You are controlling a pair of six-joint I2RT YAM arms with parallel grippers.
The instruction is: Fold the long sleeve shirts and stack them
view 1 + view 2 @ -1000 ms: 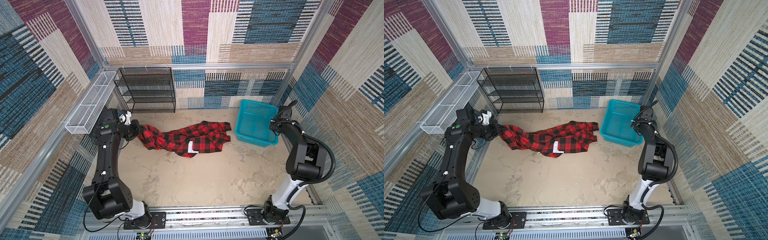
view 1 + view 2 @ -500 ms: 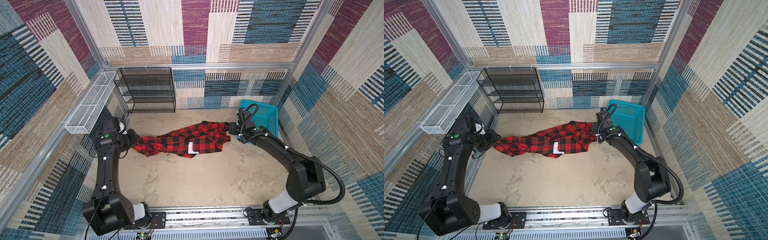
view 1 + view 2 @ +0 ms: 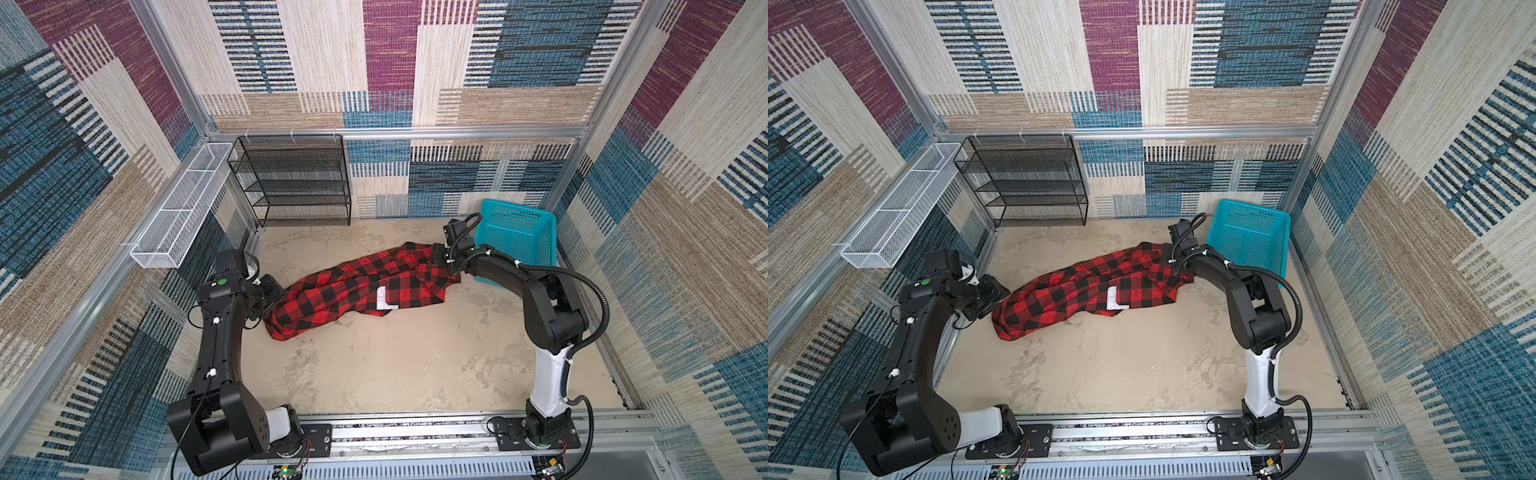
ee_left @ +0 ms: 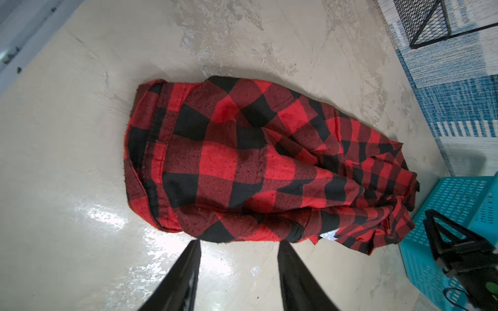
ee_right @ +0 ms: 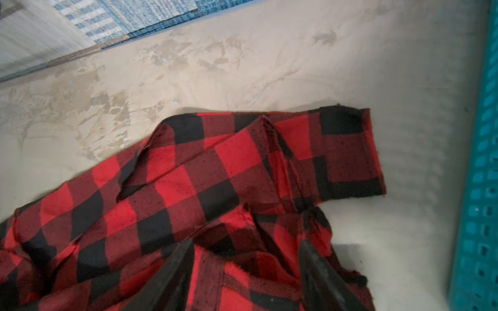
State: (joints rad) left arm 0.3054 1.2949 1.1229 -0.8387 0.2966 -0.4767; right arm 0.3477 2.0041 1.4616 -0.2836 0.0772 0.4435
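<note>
The soft, limp shirt (image 3: 365, 286) is lying bunched just ahead of the left gripper (image 4: 239, 242), gaping empty. The right gripper (image 5: 246, 243) is straddling cloth, jaws partly open; the cuff (image 5: 350, 153) beyond is probably offering the firmest hold.

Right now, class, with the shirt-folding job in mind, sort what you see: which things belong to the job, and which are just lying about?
Belongs to the job:
- red-and-black check shirt, lying crumpled
- left pincer, open at one end of it
- right pincer, open over the other end

Just lying about:
- teal basket
- black mesh rack
- white wire tray
</note>
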